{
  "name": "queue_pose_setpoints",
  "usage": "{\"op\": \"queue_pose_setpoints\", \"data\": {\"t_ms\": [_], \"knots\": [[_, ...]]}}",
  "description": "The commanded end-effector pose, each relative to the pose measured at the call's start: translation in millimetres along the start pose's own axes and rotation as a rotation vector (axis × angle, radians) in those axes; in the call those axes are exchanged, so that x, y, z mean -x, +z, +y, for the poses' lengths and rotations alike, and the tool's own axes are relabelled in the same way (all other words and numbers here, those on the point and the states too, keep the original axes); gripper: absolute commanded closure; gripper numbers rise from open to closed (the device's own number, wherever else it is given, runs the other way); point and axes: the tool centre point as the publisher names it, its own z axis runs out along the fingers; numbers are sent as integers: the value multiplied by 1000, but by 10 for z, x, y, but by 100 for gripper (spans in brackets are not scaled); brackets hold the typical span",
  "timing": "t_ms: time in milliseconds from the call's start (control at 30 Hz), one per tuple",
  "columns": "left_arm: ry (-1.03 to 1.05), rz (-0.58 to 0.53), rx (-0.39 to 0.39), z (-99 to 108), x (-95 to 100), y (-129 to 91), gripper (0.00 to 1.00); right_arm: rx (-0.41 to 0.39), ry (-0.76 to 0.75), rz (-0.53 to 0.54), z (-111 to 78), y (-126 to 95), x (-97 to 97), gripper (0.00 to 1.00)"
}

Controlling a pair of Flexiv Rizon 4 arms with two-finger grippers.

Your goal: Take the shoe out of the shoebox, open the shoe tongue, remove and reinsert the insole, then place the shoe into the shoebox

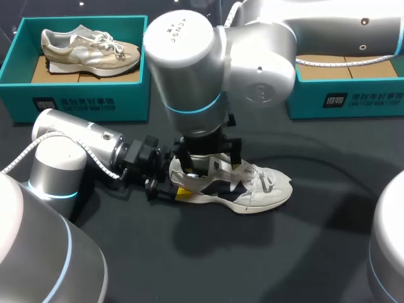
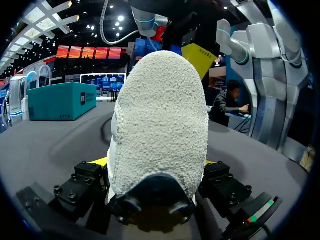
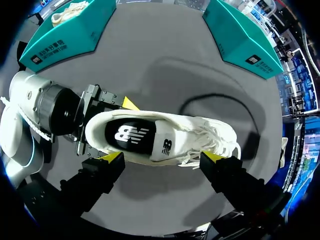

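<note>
Head view is showing the white shoe (image 1: 252, 186) lying on the table (image 1: 315, 252), outside the teal shoebox (image 1: 353, 98). The left gripper (image 2: 155, 164) is clamping its heel, probably to steady it. The right gripper (image 3: 162, 157) is hanging spread and empty above the insole (image 3: 130, 134), seemingly lining up to pull it out.

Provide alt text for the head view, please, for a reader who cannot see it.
A white and navy sneaker stands on the dark table, heel gripped by the left end effector, the open right end effector above its opening. Behind, one teal shoebox holds a beige shoe; a second shoebox sits at right.
</note>
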Motion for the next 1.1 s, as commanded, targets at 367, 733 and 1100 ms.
{"op": "queue_pose_setpoints", "data": {"t_ms": [367, 733, 1100], "knots": [[0, 0, 1, 35, 31, -5, 100, 44, 585, -537, 10, 188, 15, 0], [0, 0, 1, 35, 31, -5, 100, 41, 636, -536, 69, 317, 179, 0], [0, 0, 1, 35, 31, -5, 100, 46, 673, -523, 34, 290, 342, 33]]}}
